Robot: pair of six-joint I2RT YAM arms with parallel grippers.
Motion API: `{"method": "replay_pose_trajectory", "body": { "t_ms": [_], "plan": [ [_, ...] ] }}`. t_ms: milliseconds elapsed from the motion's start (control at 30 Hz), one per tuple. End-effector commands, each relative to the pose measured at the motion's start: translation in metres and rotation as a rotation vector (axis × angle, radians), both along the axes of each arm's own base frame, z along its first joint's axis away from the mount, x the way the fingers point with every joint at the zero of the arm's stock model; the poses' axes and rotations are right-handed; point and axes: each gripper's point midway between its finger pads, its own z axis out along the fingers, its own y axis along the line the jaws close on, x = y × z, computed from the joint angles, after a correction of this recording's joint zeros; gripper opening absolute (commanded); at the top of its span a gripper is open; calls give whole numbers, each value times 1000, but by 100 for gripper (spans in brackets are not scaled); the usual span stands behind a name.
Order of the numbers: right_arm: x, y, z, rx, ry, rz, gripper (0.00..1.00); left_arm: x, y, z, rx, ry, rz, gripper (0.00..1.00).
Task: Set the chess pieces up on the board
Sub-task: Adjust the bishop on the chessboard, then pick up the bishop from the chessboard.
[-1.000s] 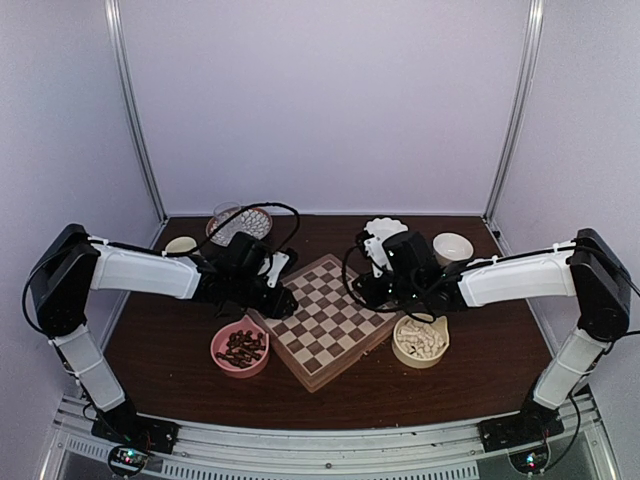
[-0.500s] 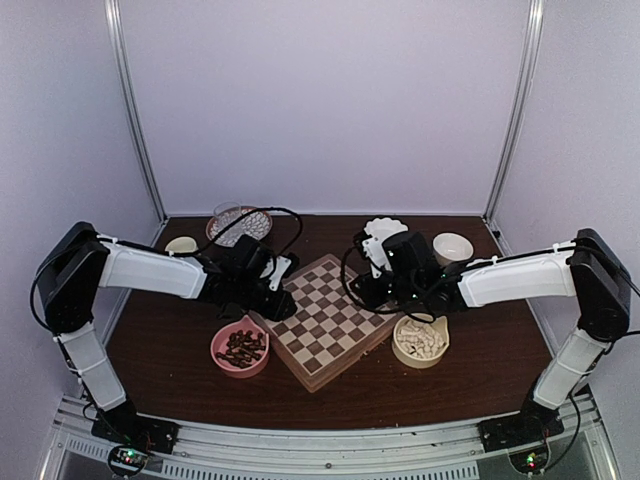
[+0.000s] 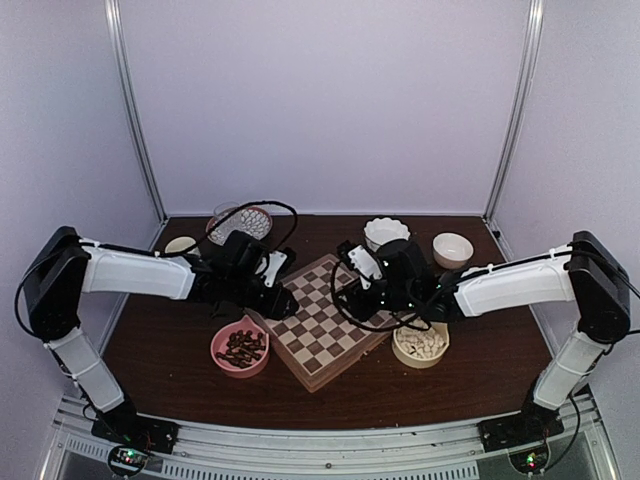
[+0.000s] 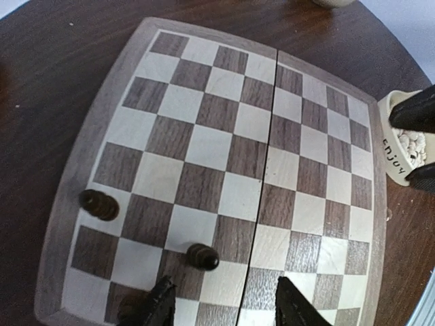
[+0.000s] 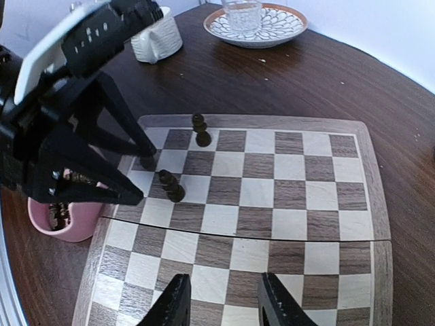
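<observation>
From above, the board (image 3: 322, 325) sits mid-worktop (image 3: 470, 385), turned diamond-wise with one corner pointing at the arm bases.

Left wrist: the left tool (image 4: 224, 292) is released and empty, and the dark pieces (image 4: 99, 204) stand upright on near-edge squares.

Right wrist: the right tool (image 5: 223, 285) is released and empty above the board.

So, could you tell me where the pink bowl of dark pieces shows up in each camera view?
Top external: the pink bowl sits on the table just left of the board, towards the arms' bases.
Left wrist: not in it.
Right wrist: at the left edge, beside the board's left rim.
Shared landmark: the board, seen in all three views.
</observation>
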Motion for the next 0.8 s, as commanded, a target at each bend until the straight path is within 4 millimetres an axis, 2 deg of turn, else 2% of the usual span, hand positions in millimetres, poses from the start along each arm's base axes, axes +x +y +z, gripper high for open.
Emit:
{"method": "replay_pose_trajectory", "body": {
  "t_ms": [0,200,367,533,767],
  "plan": [
    [-16,21,3,33,-31,109,37,8,20,56,-61,-166,84,52],
    [-23,40,-2,20,-30,146,39,23,77,81,-66,-247,316,60],
    [-13,58,-13,-18,-7,118,39,24,110,82,-65,-295,435,62],
    [0,69,-41,-110,13,100,40,24,120,86,-47,-331,464,61],
    [8,84,-44,-118,10,114,45,20,128,91,-43,-356,477,61]
  ]
}}
